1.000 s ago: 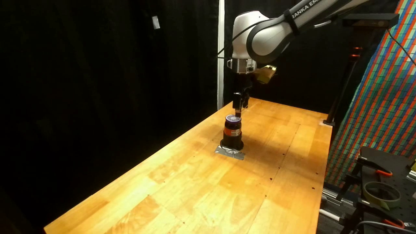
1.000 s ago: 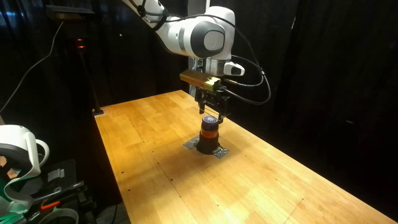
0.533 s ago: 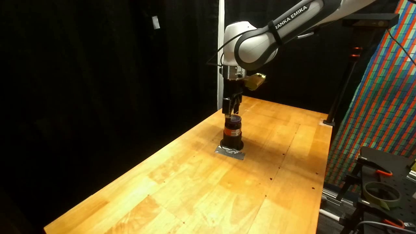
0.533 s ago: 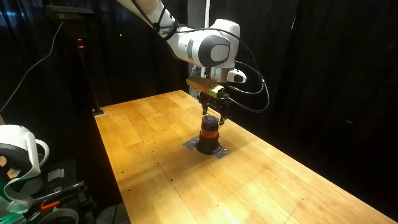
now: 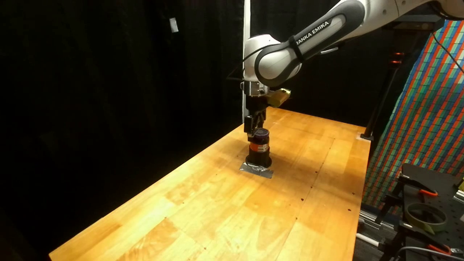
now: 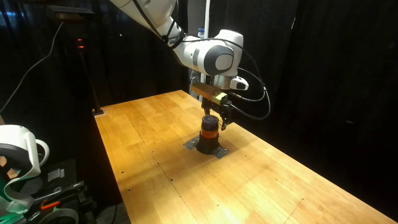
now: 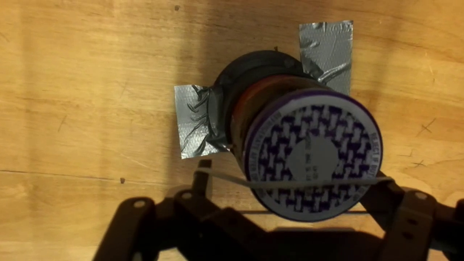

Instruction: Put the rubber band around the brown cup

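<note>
Rubber band (image 7: 282,185) stretches across my parted jaws in the wrist view, probably to fit the brown cup (image 7: 304,141) just beside them. In both exterior views tape (image 6: 222,152) pins that cup to the worktop (image 6: 248,174) below, likely against tipping.

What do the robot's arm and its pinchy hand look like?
The arm is white and rounded, with dark grey trim. A black strap crosses it beside the letters RANKA EMIKA. It also has a silver ring, a gold-coloured box and looping black cables. The gripper is black, with two jointed fingers.
</note>
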Controlling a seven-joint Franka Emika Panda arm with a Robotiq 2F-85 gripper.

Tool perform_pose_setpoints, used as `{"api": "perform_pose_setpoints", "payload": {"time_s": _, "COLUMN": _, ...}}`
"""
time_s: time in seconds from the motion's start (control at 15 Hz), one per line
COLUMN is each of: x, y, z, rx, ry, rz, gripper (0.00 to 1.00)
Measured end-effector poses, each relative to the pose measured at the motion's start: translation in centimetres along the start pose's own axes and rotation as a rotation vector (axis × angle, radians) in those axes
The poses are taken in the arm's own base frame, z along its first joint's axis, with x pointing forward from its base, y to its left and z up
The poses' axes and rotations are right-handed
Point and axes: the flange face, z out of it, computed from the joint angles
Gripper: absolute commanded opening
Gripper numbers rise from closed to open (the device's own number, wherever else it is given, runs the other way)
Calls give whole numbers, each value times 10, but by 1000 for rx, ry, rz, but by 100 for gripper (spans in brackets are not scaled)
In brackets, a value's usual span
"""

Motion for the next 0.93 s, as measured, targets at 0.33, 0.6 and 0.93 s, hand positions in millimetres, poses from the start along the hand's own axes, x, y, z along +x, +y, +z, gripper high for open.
{"api": "perform_pose_setpoints", "payload": {"time_s": 0.33, "x": -9, "y": 1, "z": 6, "rx": 11, "ry": -113, "rz": 4, "gripper": 100}}
{"api": "perform_pose_setpoints", "payload": {"time_s": 0.6, "x": -14, "y": 5, "z": 5, "rx": 16, "ry": -133, "rz": 11, "gripper": 100}}
{"api": "perform_pose_setpoints", "payload": {"time_s": 0.93, "x": -26, "y": 11, "z": 7, "rx": 50, "ry": -118, "rz": 38, "gripper": 100}}
